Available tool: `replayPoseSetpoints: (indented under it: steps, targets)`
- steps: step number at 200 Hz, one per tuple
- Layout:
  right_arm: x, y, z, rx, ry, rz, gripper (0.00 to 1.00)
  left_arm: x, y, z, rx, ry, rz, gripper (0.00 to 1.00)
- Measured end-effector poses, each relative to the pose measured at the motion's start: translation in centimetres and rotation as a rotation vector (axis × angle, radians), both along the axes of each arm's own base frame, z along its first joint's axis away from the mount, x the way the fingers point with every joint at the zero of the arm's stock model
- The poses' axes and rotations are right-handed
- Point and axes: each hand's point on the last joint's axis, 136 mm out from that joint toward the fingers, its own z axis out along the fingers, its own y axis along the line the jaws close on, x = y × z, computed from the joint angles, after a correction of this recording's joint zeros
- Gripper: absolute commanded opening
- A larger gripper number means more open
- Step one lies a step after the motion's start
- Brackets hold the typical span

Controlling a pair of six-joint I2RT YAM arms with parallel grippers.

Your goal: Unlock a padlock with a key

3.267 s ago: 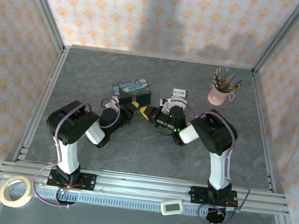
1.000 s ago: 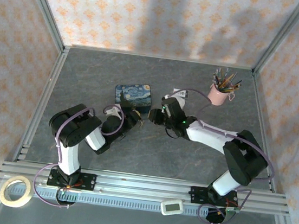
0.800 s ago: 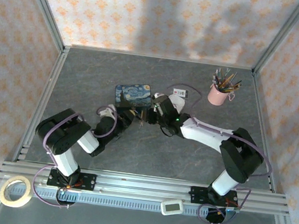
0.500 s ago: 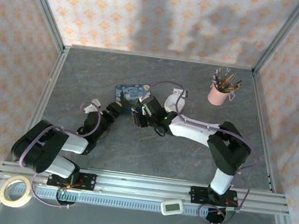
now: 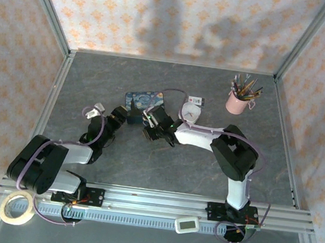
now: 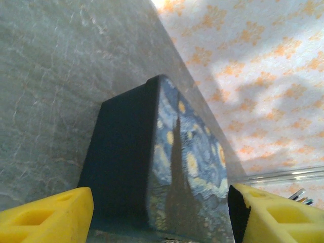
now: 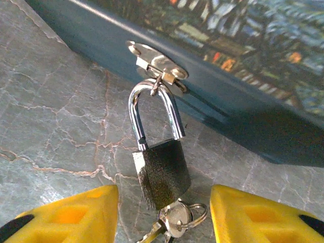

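Left fingers (image 6: 50, 218) spreading wide, gripping nothing, flanking end of blue tin (image 6: 152, 167). Tin sitting shut on tabletop (image 5: 96, 78), contents hidden. Padlock (image 7: 162, 172) lying flat on tabletop just beside tin's side wall, shackle hooking through hasp (image 7: 154, 61), long axis running from tin toward right fingers (image 7: 66, 217). Key (image 7: 172, 218) touching padlock's bottom end, ring attached. Right fingers gaping, empty, flanking padlock's bottom end and key. Far right, pink cup (image 5: 237, 102) holding pencils.
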Motion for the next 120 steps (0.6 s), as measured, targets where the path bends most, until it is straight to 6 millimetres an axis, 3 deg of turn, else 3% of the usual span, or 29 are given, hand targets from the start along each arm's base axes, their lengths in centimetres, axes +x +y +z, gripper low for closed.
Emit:
replayPoseSetpoints:
  steps: [26, 66, 120]
  targets:
    - [0.2, 0.2, -1.0, -0.011, 0.000, 0.007, 0.45, 0.0, -0.4, -1.0, -0.003, 0.025, -0.020, 0.68]
    - [0.4, 0.2, -1.7, -0.030, -0.011, 0.013, 0.34, 0.2, -0.5, -0.7, -0.018, 0.010, -0.028, 0.68]
    - [0.6, 0.3, -1.5, -0.044, -0.037, 0.052, 0.10, 0.4, -0.3, -1.0, -0.025, 0.010, -0.032, 0.68]
